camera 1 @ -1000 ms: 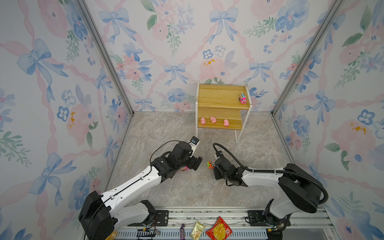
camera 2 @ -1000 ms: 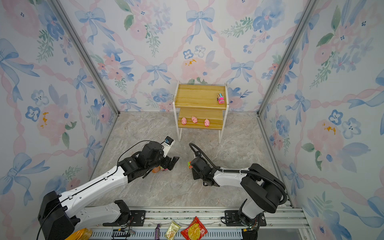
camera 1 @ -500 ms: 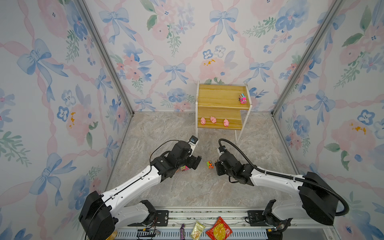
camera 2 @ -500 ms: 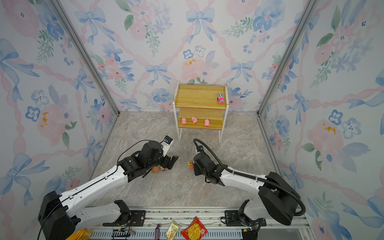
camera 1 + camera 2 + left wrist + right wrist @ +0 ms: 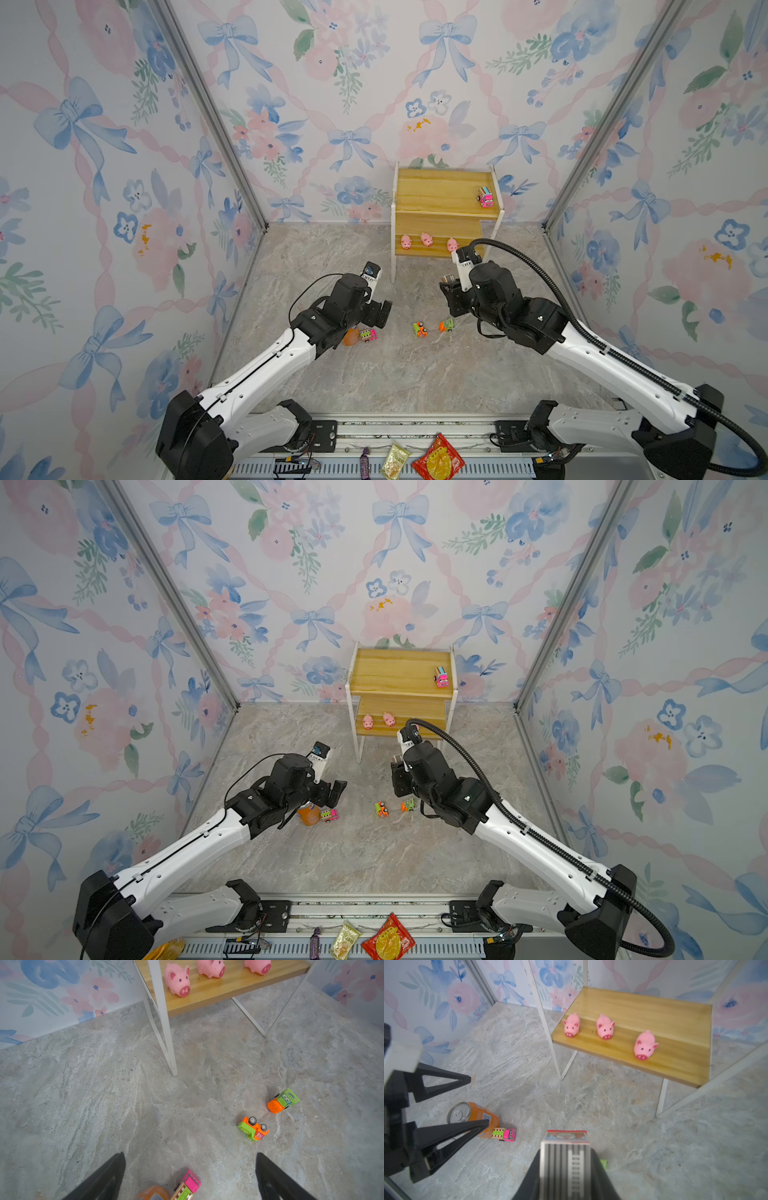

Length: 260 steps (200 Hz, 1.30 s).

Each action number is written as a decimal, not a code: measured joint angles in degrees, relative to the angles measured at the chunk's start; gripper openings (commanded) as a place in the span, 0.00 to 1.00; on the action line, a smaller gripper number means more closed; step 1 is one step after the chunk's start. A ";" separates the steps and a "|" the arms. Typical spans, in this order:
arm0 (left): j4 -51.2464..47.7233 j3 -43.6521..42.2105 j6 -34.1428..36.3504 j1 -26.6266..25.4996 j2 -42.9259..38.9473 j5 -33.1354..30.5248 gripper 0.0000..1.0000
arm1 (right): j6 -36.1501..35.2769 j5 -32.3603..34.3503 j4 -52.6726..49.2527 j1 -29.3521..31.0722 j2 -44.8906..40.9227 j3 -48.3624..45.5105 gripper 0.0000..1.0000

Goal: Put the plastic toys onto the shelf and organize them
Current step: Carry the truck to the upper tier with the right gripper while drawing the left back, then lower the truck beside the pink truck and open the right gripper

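- Left of centre in both top views, the left gripper (image 5: 377,312) has stayed put: jaws wide, empty, hanging over the can (image 5: 308,814) and the pink truck (image 5: 368,335) just beside it.
- Mid-frame on the floor, the tipped truck (image 5: 420,329) and mixer truck (image 5: 446,324) now lie uncovered, with nothing working over them.
- Right of centre, the right gripper (image 5: 451,291) has risen off the floor, pinched narrow on a grey-roofed truck (image 5: 564,1159).
- Upper centre-right stands the shelf (image 5: 436,195), unchanged: three pigs (image 5: 426,240) on the lower board, the top truck (image 5: 484,196) on the upper.
- My reading: the pick is done and the carry is under way. Three trucks still wait on the floor.
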 measured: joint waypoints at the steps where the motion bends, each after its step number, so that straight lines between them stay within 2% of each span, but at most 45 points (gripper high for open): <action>1: 0.00 0.00 0.00 0.00 -0.02 0.02 0.98 | -0.20 0.02 -0.15 -0.13 0.11 0.66 0.27; 57: 1.03 -0.04 0.04 -0.31 -3.26 2.23 0.98 | -7.34 -1.22 -5.38 -7.52 10.19 24.74 0.27; 107: 4.83 -2.27 0.11 -2.38 -6.64 4.55 0.98 | -9.77 -3.28 -8.87 -14.34 22.18 39.45 0.27; 162: 11.61 -8.70 1.16 -2.38 -15.98 6.80 0.98 | -10.93 -1.22 -11.91 -16.02 31.06 47.98 0.27; 205: 13.77 -8.70 1.60 -2.38 -15.80 6.78 0.98 | -11.26 1.77 -14.34 -16.79 36.33 53.27 0.27; 260: 13.92 -8.72 1.60 -2.32 -15.50 6.80 0.98 | -11.02 2.60 -15.56 -19.45 37.92 56.26 0.28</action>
